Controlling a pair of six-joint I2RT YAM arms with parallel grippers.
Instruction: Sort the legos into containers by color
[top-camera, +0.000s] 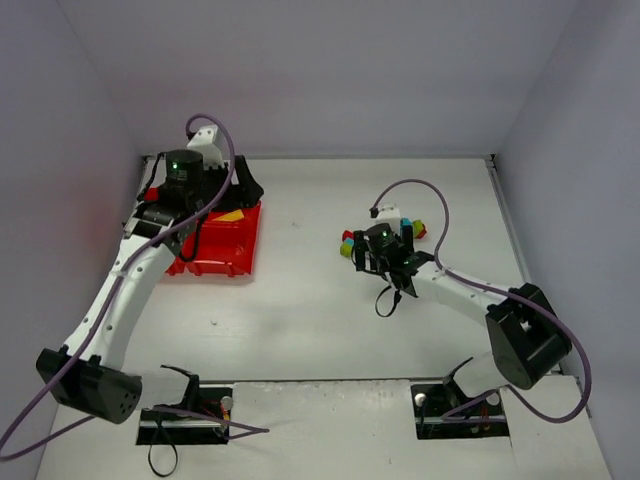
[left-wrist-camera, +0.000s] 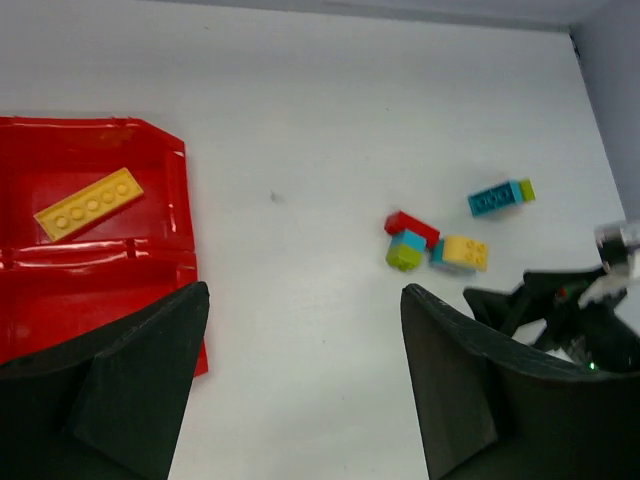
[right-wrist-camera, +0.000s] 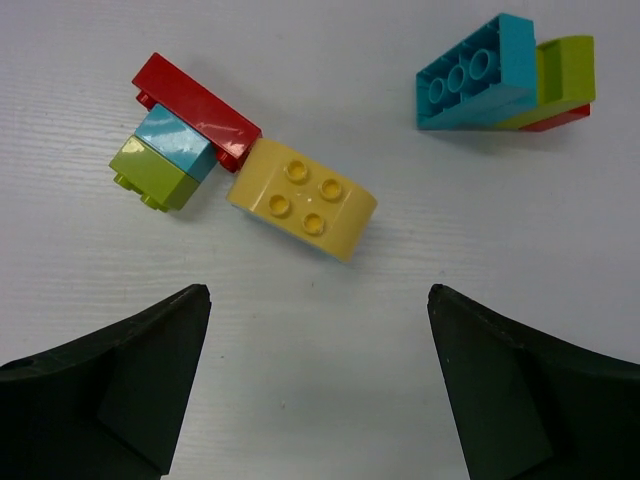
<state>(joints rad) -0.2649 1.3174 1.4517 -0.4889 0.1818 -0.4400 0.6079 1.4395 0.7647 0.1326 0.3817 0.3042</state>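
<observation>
The red tray (top-camera: 215, 260) lies at the left of the table, and a long yellow brick (left-wrist-camera: 88, 203) lies in one of its far compartments (left-wrist-camera: 150, 150). My left gripper (left-wrist-camera: 305, 300) is open and empty above the tray's right edge. A small pile sits mid-table: a red brick (right-wrist-camera: 195, 110), a small teal brick (right-wrist-camera: 175, 140), a lime brick (right-wrist-camera: 150, 172) and a yellow four-stud brick (right-wrist-camera: 302, 198). A teal brick (right-wrist-camera: 475, 75) leans on a lime one (right-wrist-camera: 565, 75) to the right. My right gripper (right-wrist-camera: 318, 300) is open and empty just short of the yellow brick.
Grey walls close in the table on the left, back and right. The right arm (left-wrist-camera: 570, 310) shows at the right edge of the left wrist view. A purple cable (top-camera: 420, 190) loops above the right wrist. White table surface lies between tray and pile.
</observation>
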